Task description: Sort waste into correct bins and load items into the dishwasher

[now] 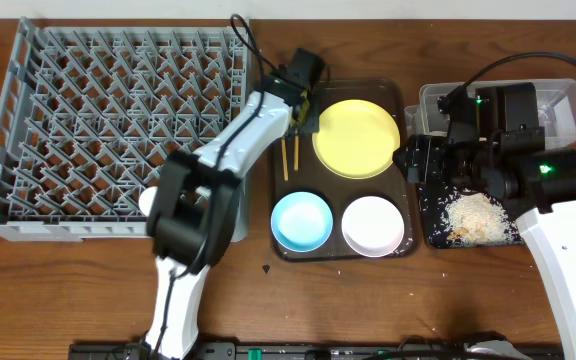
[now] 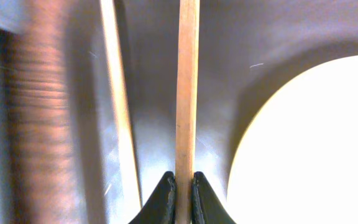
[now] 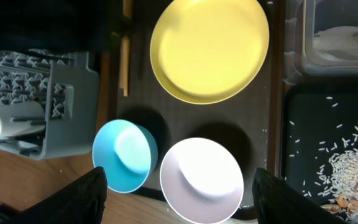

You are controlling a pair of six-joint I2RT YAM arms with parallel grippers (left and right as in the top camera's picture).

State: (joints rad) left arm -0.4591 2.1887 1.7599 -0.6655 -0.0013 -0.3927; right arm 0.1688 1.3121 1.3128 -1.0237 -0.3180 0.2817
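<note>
Only overhead: left tool (image 1: 303,112) sits at the brown tray's (image 1: 333,190) far left corner, between rack (image 1: 118,110) and yellow plate (image 1: 356,138).
Left wrist only: left tool clamped on one chopstick (image 2: 187,93); second chopstick (image 2: 120,106) lies loose just beside.
Long axis: both run along the tray's left edge, pointing toward the near side.
Right tool (image 3: 182,196): fingers wide apart, holding nothing.

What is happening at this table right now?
The left end effector is shut on one wooden chopstick at the brown serving tray, beside the yellow plate. The right end effector hangs open and empty. Rice scraps sit in the black tray; the plate, blue bowl and white bowl are not yet in the dish rack.
</note>
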